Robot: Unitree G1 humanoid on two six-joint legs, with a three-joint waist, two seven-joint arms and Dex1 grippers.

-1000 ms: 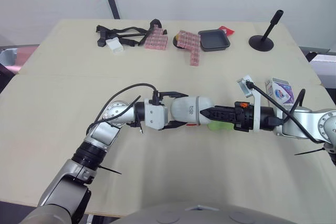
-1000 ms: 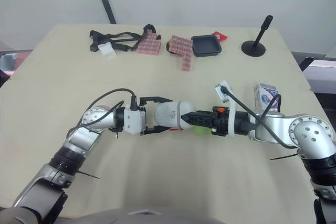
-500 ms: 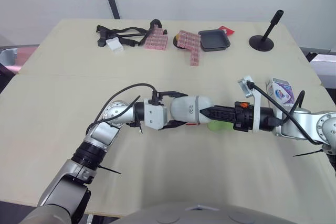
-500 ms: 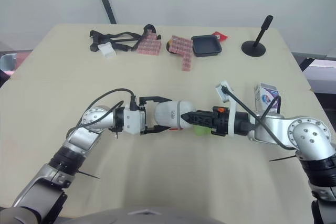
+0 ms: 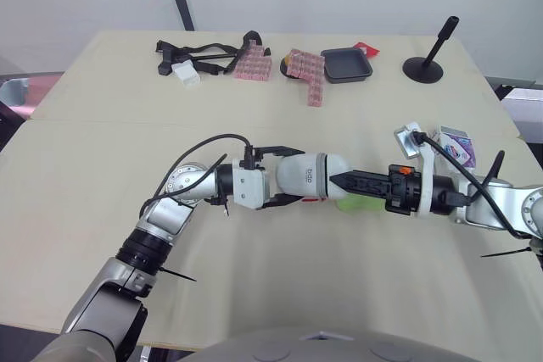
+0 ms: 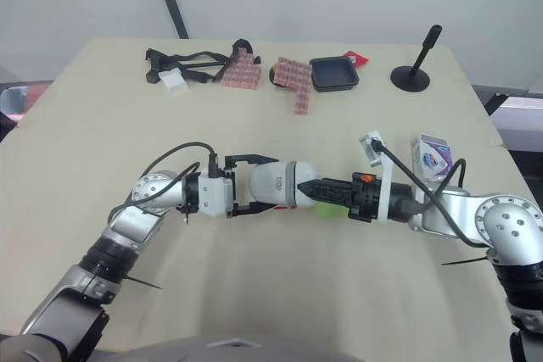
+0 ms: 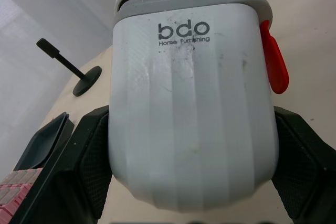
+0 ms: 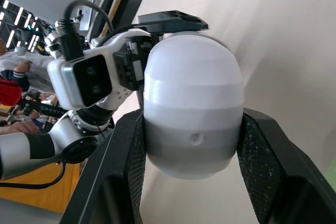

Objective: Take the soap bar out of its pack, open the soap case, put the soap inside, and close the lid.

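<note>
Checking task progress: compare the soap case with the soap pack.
The soap case is rounded and smooth; the soap pack is a boxy carton with purple print. The case is gripped between the left gripper and right gripper; the pack stands untouched on the table beside the right arm. Both are largely white.

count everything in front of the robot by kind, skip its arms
soap case: 1
soap pack: 1
green soap bar: 1
pink block stacks: 2
black tray: 1
black stand: 1
black strap bundle: 1
red item behind tray: 1
small white block: 1
round dark and yellow item: 1
total: 11
</note>
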